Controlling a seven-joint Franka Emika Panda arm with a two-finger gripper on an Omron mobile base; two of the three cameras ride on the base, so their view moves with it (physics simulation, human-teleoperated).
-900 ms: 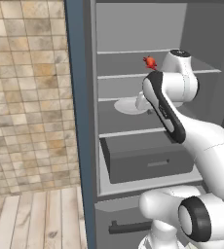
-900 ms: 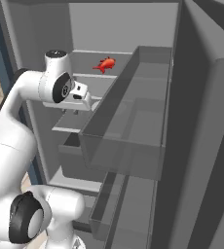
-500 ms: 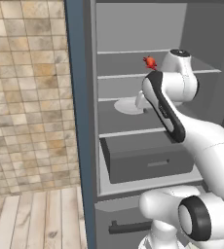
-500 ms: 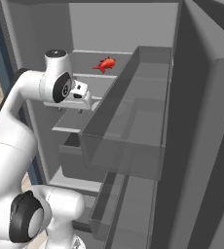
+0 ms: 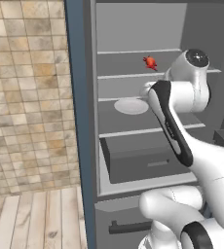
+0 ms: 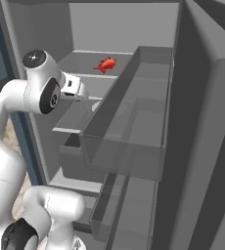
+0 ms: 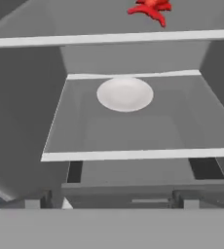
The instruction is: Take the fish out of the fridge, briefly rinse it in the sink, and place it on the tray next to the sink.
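Observation:
The fridge stands open in front of me. A small red-orange fish lies on its upper shelf, toward the back. In the hand view the fish sits at the top edge, above the shelf the camera looks along. My gripper hovers in the fridge opening at the middle shelf's height, below and in front of the fish and apart from it. Its fingertips stand wide apart at the bottom of the hand view, open with nothing between them. The sink and the tray are out of view.
A white plate rests on the middle shelf. A dark grey drawer sits below it. The open door's bins jut out on the right. A tiled wall stands left of the fridge.

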